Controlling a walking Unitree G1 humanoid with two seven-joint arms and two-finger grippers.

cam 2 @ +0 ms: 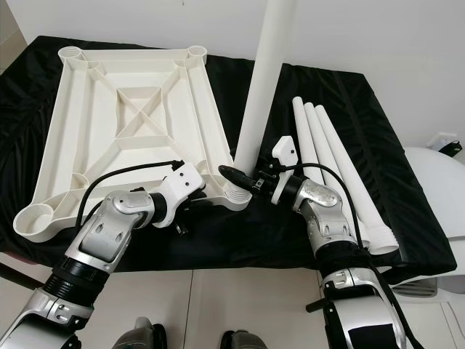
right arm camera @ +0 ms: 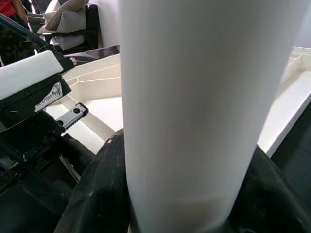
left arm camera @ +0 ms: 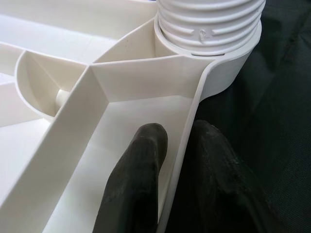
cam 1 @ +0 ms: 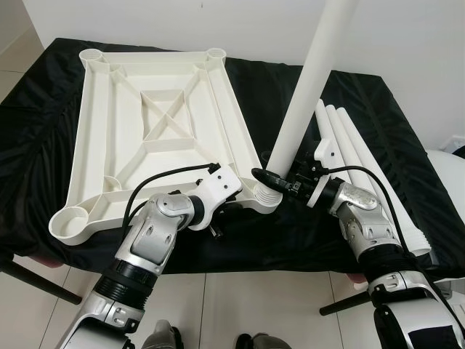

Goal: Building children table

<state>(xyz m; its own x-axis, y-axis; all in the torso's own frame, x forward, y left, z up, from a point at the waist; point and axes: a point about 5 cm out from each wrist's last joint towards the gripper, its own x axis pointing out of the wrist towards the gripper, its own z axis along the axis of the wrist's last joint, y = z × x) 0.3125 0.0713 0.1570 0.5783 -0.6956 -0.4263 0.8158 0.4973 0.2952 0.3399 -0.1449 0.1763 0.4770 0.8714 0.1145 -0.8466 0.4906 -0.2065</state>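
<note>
A white plastic tabletop [cam 1: 156, 120] lies upside down on a black cloth. A long white table leg [cam 1: 309, 80] stands upright with its threaded end [left arm camera: 209, 22] in the near right corner socket [cam 1: 266, 198]. My right gripper [cam 1: 272, 178] is shut on the leg just above the socket, its fingers [right arm camera: 97, 194] on either side. My left gripper [left arm camera: 175, 160] is shut on the tabletop's thin rim wall beside that corner, one finger [left arm camera: 141, 174] inside the rim and the other outside.
Three more white legs [cam 2: 330, 163] lie side by side on the cloth to the right. The cloth-covered table's front edge [cam 1: 240, 265] runs just below my arms, with tiled floor beneath. A white rounded object [cam 2: 436, 189] stands at far right.
</note>
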